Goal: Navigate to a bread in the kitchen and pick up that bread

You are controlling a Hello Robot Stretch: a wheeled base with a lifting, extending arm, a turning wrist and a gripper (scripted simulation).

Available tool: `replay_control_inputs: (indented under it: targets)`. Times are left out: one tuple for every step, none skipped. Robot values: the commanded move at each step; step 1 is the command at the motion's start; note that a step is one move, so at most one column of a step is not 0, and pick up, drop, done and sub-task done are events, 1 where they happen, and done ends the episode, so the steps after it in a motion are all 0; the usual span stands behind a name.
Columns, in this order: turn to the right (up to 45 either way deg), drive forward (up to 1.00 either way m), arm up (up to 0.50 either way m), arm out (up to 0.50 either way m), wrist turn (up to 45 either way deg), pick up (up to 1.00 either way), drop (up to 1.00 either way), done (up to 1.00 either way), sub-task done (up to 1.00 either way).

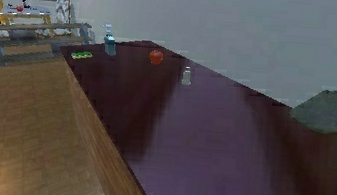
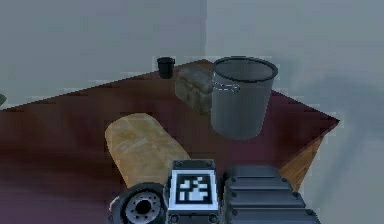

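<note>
Tan bread [image 2: 140, 148] lies on the dark counter [image 2: 60, 140] right by the gripper [image 2: 138, 207], perhaps touching it; whether the gripper holds anything cannot be told.

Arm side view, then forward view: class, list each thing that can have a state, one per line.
Loaf: lying flat on the counter.
Bin: upright, no lid.
Cup: upright.
End effector: cannot tell whether it holds anything.
Bottle: upright.
Shaker: upright.
</note>
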Motion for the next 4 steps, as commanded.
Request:
replay_control_inputs:
  targets:
    - [0.0,0.0,0.0,0.0,45.0,0.0,0.0,0.0,0.0]
    - [0.0,0.0,0.0,0.0,45.0,0.0,0.0,0.0,0.0]
    - [0.0,0.0,0.0,0.0,18.0,0.0,0.0,0.0,0.0]
    - [0.0,0.0,0.0,0.0,0.0,1.0,0.0,0.0,0.0]
